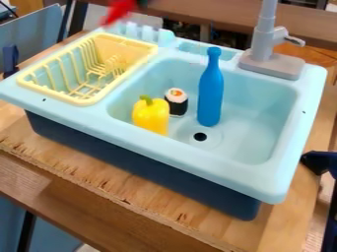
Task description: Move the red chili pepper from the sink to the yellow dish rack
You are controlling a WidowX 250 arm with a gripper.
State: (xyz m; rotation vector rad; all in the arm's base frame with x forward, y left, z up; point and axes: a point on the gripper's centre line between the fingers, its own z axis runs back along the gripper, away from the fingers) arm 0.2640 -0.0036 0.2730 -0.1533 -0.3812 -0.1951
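Toy sink scene, seen at a slant from above. At the top edge of the view, left of centre: 1 blurred red object [118, 12] with a dark green end, above and beyond the light-blue sink [154, 144]. State of the hand: grasping the red object. Within the basin: 1 upright blue bottle [211, 91], just behind the dark drain hole [200, 137]; to its left, 1 toy sushi roll [176, 102] with a black band; nearer the left front wall, 1 yellow bell pepper [151, 116] with a green stem. Left of the basin: 1 yellow dish rack [84, 102]. At the back right corner: 1 grey faucet [266, 63]. Beneath all: 1 wooden bench [109, 182].
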